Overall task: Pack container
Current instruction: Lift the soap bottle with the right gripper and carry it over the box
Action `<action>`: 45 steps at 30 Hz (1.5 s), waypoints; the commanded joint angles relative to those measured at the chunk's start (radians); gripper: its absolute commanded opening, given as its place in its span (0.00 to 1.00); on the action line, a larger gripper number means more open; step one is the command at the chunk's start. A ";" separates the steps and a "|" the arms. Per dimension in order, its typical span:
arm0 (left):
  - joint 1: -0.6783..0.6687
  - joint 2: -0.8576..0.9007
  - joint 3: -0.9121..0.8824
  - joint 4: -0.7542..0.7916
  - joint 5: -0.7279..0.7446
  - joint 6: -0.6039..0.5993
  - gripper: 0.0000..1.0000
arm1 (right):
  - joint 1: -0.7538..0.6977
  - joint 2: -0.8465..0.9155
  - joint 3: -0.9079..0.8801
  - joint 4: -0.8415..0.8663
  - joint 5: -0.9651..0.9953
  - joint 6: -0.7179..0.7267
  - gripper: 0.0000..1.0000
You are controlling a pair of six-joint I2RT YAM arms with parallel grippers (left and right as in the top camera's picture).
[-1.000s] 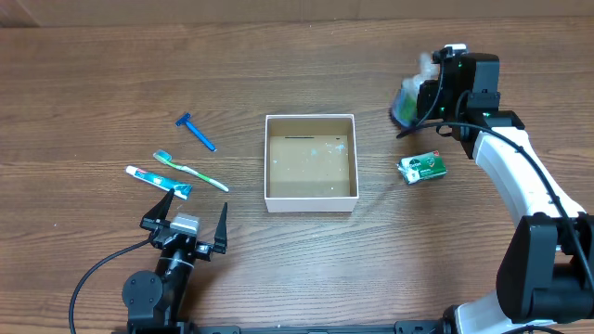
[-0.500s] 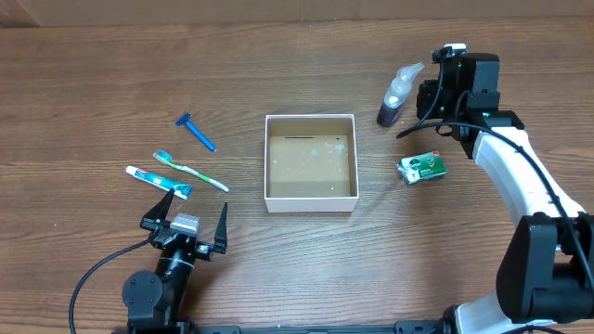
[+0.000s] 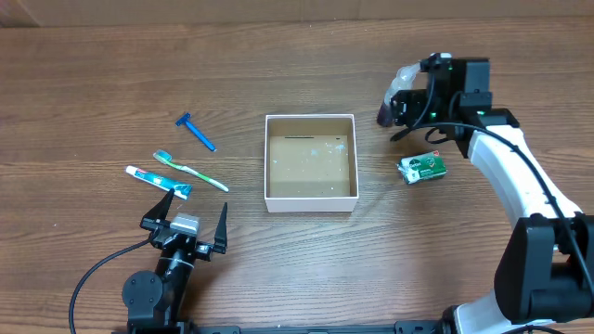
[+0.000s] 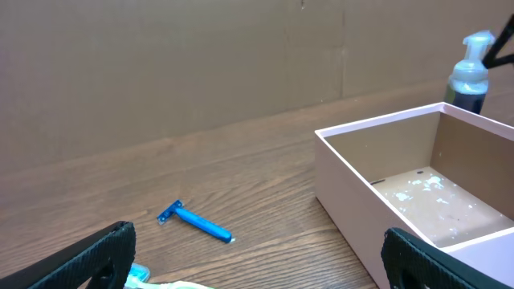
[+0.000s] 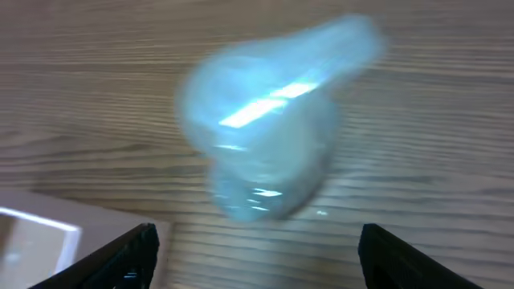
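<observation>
The container (image 3: 311, 202) sits at the centre of the wooden surface (image 3: 93, 74), open side up, with a brown floor and white walls. Nothing lies inside it.

Right pincer (image 5: 265, 257): positioned at the far right of the container, with its fingers spread wide. The blurred pump head of the pump bottle (image 4: 466, 80) appears between them in the wrist view. Contact with the bottle cannot be determined. The bottle stands just beyond the container's far right corner.

Left pincer (image 3: 188, 218): positioned near-left of the container, with its fingers apart and nothing between them.

Items left of the container:
- blue razor (image 3: 196, 132), farthest
- toothbrush (image 3: 190, 170)
- toothpaste tube (image 3: 158, 181), nearest

A green packet (image 3: 422, 167) lies to the right of the container.
</observation>
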 commanded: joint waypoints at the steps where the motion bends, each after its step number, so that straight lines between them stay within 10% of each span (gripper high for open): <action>1: 0.006 -0.010 -0.003 0.001 -0.011 0.011 1.00 | 0.063 -0.018 0.072 0.018 0.005 0.061 0.83; 45: 0.006 -0.010 -0.003 0.001 -0.011 0.011 1.00 | 0.048 0.126 0.077 0.295 0.393 0.247 0.75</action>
